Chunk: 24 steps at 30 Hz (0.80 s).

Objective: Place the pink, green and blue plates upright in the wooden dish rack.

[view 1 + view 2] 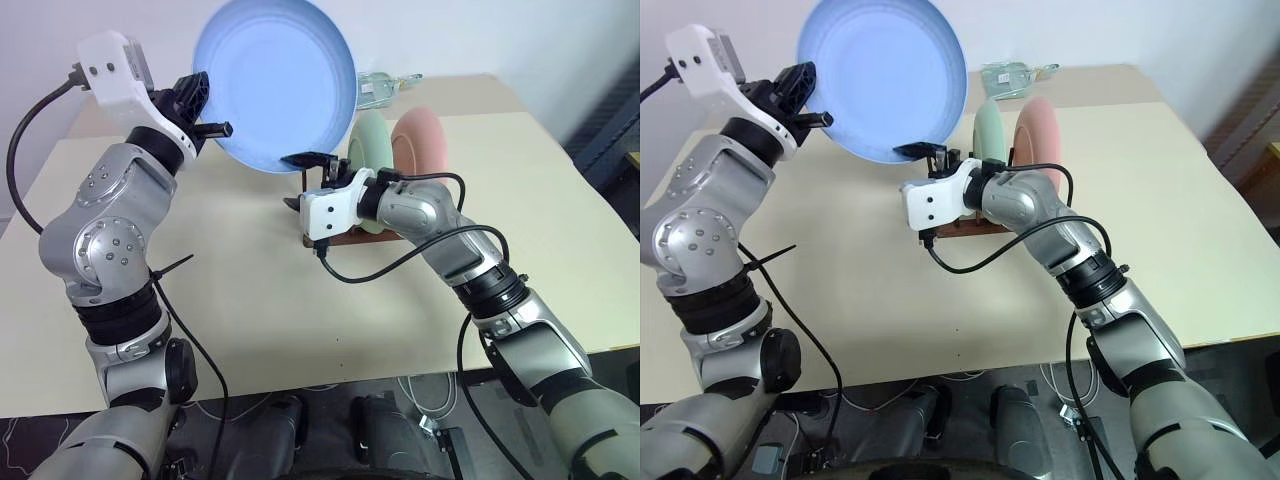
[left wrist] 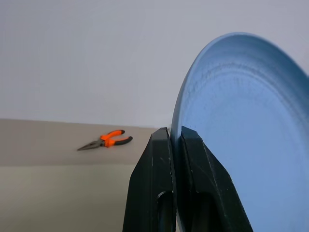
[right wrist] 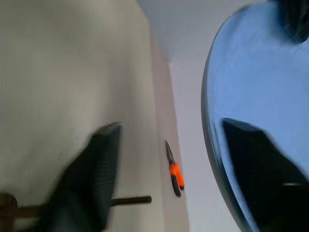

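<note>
Left gripper [image 1: 207, 128] clamps blue plate [image 1: 275, 80] upper centre; right gripper [image 1: 305, 170] half-open at its lower rim — steady it before the rack [image 1: 345, 236].

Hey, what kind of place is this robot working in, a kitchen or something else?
Probably a lab or workshop, not a kitchen: a bare beige table against a plain wall, orange-handled pliers lying on it, and loose cables under its near edge. The wooden dish rack and plates look like practice props.
</note>
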Tool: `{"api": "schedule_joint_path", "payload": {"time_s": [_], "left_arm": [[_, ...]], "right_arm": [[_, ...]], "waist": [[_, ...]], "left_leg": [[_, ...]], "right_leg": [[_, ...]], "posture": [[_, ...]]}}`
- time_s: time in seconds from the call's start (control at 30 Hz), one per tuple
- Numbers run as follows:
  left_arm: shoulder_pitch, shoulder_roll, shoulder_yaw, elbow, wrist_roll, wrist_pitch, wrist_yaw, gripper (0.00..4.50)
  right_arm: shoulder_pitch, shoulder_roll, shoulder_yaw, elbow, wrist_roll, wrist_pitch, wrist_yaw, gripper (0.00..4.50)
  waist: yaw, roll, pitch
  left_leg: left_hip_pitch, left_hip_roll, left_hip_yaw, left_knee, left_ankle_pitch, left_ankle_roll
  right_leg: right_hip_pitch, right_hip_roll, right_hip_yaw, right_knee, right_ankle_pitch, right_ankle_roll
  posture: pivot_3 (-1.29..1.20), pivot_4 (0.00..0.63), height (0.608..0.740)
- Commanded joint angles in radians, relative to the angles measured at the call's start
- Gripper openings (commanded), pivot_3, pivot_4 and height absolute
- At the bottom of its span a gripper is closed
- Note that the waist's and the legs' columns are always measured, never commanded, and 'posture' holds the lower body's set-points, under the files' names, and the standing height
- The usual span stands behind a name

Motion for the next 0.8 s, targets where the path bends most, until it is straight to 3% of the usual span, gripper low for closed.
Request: {"api": "schedule_joint_path", "payload": {"time_s": [0.03,0.1,0.23,0.33,0.4,0.47,0.6,0.67,0.8], "left_arm": [[0.013,0.012,0.003,-0.051,-0.022,-0.004,-0.013,0.00],[0.027,0.010,0.007,-0.053,-0.037,-0.002,-0.026,0.00],[0.037,-0.024,0.036,-0.075,-0.084,-0.041,-0.032,1.47],[0.004,-0.082,0.164,-0.061,-0.145,-0.129,0.062,2.95],[0.003,-0.074,0.244,-0.036,-0.139,-0.199,0.109,2.95],[0.046,-0.007,0.266,-0.007,-0.039,-0.273,0.116,2.95],[0.228,0.160,0.174,0.065,0.177,-0.369,0.038,2.95],[0.347,0.213,0.087,0.082,0.278,-0.414,-0.014,2.95],[0.509,0.178,-0.022,0.050,0.343,-0.524,-0.096,2.95]], "right_arm": [[-0.030,0.010,-0.010,-0.004,-0.054,-0.031,-0.050,1.16],[-0.027,0.015,-0.012,-0.004,-0.069,-0.034,-0.060,0.11],[-0.015,0.021,-0.012,-0.018,-0.094,-0.037,-0.065,0.00],[-0.004,0.020,-0.016,-0.026,-0.102,-0.044,-0.068,0.00],[0.002,0.013,-0.026,-0.029,-0.096,-0.055,-0.070,0.00],[0.008,0.012,-0.052,-0.032,-0.060,-0.069,-0.077,0.00],[0.011,0.063,-0.154,-0.067,0.114,-0.043,-0.077,0.00],[0.000,0.112,-0.234,-0.121,0.292,0.013,-0.045,0.00],[0.016,0.215,-0.381,-0.327,0.768,0.379,0.023,0.00]], "waist": [[0.000,0.000,0.000],[0.000,0.000,0.000],[0.001,0.000,0.000],[0.001,0.000,0.000],[-0.002,0.000,0.000],[-0.006,0.000,0.000],[-0.004,0.000,0.000],[0.000,0.000,0.000],[0.018,0.000,0.000]], "left_leg": [[0.000,0.000,0.000,0.000,0.000,0.000],[0.000,0.000,0.000,0.000,0.000,0.000],[0.000,0.000,0.000,0.000,0.000,0.000],[0.000,0.000,0.000,0.000,0.000,0.000],[0.000,0.000,0.000,0.000,0.000,-0.001],[0.000,0.000,0.000,-0.001,0.001,-0.001],[0.002,0.001,0.002,-0.004,0.002,0.000],[0.002,0.001,0.001,-0.004,0.002,-0.001],[0.002,0.000,-0.001,-0.004,0.001,-0.001]], "right_leg": [[0.000,0.000,0.000,0.000,0.000,0.000],[0.000,0.000,0.000,0.000,0.000,0.000],[0.000,0.000,0.000,0.000,0.000,0.000],[0.000,0.000,0.000,0.000,0.000,0.000],[0.000,0.000,0.000,0.000,0.000,0.000],[-0.001,0.001,0.001,0.000,0.000,0.000],[-0.002,0.002,0.004,0.001,0.000,-0.001],[-0.002,0.002,0.003,0.001,0.001,-0.002],[0.000,0.002,0.003,-0.001,0.001,-0.002]], "posture": [[0.00,0.150,0.727],[0.00,0.150,0.727],[0.00,0.150,0.727],[0.00,0.150,0.727],[0.00,0.150,0.727],[0.00,0.150,0.727],[0.00,0.150,0.727],[0.00,0.150,0.727],[0.00,0.150,0.727]]}}
